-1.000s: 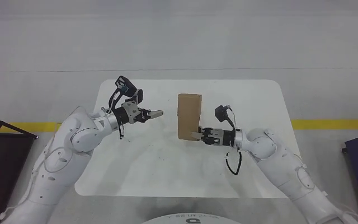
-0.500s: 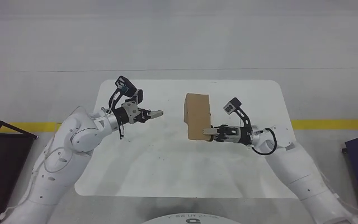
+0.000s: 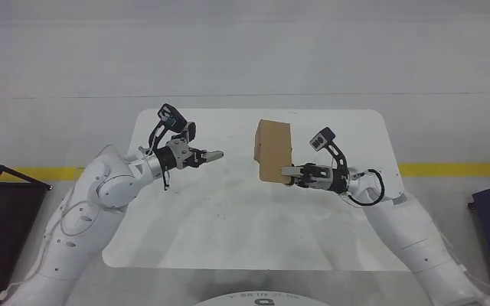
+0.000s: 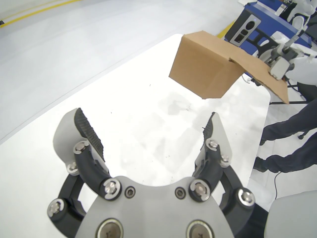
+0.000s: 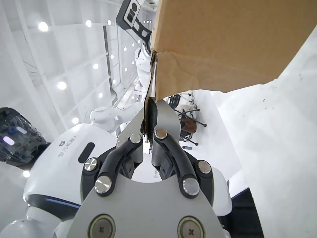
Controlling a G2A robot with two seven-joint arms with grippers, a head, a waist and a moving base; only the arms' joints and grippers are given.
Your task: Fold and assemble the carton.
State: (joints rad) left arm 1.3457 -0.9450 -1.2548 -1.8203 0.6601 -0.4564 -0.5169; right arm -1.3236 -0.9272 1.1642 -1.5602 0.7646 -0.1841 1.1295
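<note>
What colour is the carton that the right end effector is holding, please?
Plain brown cardboard; the left wrist view shows the carton best.

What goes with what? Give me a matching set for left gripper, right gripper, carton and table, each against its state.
Column 1
1. left gripper
2. right gripper
3. carton
4. table

Column 2
a. brown, in the air above the table
b. open, holding nothing
c. white, under both arms
d. shut on the carton's edge

Pairs: 1-b, 2-d, 3-a, 4-c
</note>
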